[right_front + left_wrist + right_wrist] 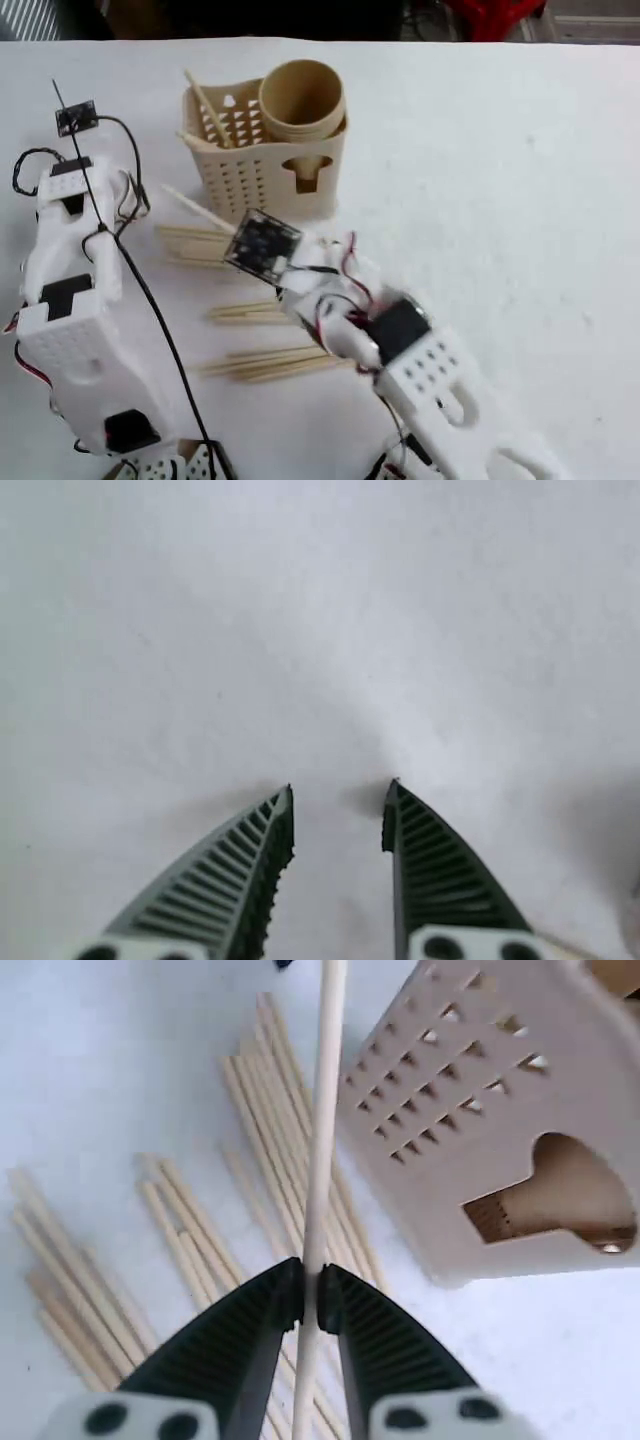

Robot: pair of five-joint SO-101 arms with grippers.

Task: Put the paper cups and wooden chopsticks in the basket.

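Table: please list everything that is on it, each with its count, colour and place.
Table: one, white, under everything.
Basket: one, beige, perforated, far middle of the table.
Paper cups: a stack, count unclear, tan, inside the basket.
Chopsticks in basket: at least two, pale wood, standing beside the cups.
Loose chopsticks: many, pale wood, lying in bundles before the basket.
Held chopstick: one, pale wood, in the right pincer.
Left pincer: one, dark, open over bare table.
Right pincer: one, dark, shut on the held chopstick.
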